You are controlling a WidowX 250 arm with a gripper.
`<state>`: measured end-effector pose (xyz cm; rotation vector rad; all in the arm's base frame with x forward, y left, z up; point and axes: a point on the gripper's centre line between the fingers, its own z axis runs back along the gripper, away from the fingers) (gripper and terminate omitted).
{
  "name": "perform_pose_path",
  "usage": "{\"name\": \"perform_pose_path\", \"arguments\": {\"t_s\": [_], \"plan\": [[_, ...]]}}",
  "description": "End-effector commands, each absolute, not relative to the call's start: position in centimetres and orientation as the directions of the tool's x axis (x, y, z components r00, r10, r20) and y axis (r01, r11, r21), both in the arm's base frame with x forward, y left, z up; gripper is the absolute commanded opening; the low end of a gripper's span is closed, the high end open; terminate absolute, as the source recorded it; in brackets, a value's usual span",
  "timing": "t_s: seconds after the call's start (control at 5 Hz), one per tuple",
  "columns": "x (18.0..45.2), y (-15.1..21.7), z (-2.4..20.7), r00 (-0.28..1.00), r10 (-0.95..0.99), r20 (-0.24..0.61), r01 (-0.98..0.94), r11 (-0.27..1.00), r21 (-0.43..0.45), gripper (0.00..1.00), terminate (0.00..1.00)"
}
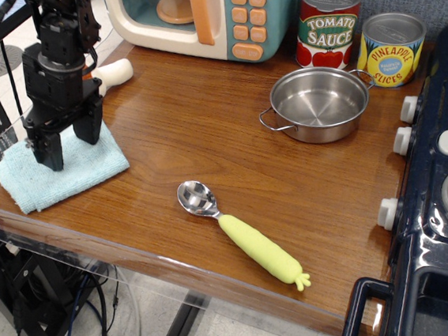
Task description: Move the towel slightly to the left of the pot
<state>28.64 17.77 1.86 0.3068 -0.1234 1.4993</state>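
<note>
Gripper (69, 145) hangs over the towel (65, 169) at the near-left corner of the table (205, 138), fingers spread apart with nothing between them, tips low over the cloth; whether they touch the fabric I cannot tell from here. Towel lies flat and folded, light blue, near the table's front edge. Pot (319, 103) sits well apart to the right, empty, in front of two tin cans (362, 37). Spoon (238, 234) with a yellow-green handle lies between the two, nearer the front edge. A toy mushroom (113, 71) is partly hidden behind the arm. Step in hand looks like the grasp. To do it well: press straight down so both tips pinch a ridge of cloth, ideally catching all folded layers, or the towel may unfold when lifted. Carry route should pass behind the spoon, not over its bowl, with the cloth high enough not to drag. Set-down spot is the bare wood just left of the pot's near handle, short of touching it.
</note>
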Motion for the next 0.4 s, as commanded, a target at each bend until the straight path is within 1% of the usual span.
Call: {"name": "perform_pose_path", "arguments": {"t_s": [0.0,0.2], "plan": [[27.8,16.5,1.6,0.102,0.957,0.273,-0.989,0.068,0.132,1.00,0.00],[28.6,15.1,0.9,0.138,0.953,0.271,-0.984,0.100,0.148,1.00,0.00]]}}
